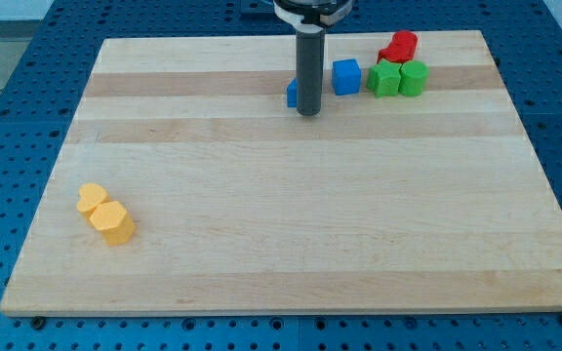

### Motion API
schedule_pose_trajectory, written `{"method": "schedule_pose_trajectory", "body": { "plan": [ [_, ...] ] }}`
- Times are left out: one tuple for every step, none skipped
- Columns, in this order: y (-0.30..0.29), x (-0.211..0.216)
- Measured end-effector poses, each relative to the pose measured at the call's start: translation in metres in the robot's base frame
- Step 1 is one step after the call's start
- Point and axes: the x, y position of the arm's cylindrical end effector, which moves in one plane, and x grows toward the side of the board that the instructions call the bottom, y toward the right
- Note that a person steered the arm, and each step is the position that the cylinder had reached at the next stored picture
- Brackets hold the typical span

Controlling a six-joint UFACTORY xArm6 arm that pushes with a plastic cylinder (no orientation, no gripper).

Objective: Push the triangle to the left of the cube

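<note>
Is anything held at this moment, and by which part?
Nothing is held. My tip only stands against the right side of the small blue triangle block, partly hiding it; the blue cube sits apart at the view's right.

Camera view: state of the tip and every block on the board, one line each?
My tip: down at the board, touching the blue triangle's right side.
Blue triangle: mostly hidden behind the rod, left of the cube.
Blue cube: free, upright.
Green blocks: two, touching.
Red blocks: behind the green.
Yellow blocks: two, touching, far left.

Blue perforated bench (27, 58) under wooden board (291, 234); evenly lit.
</note>
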Motion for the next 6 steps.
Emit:
{"method": "schedule_pose_trajectory", "body": {
  "plan": [
    [0.0, -0.01],
    [0.0, -0.008],
    [-0.023, 0.043],
    [-0.115, 0.044],
    [-0.14, -0.054],
    [-0.119, -0.134]
  ]
}}
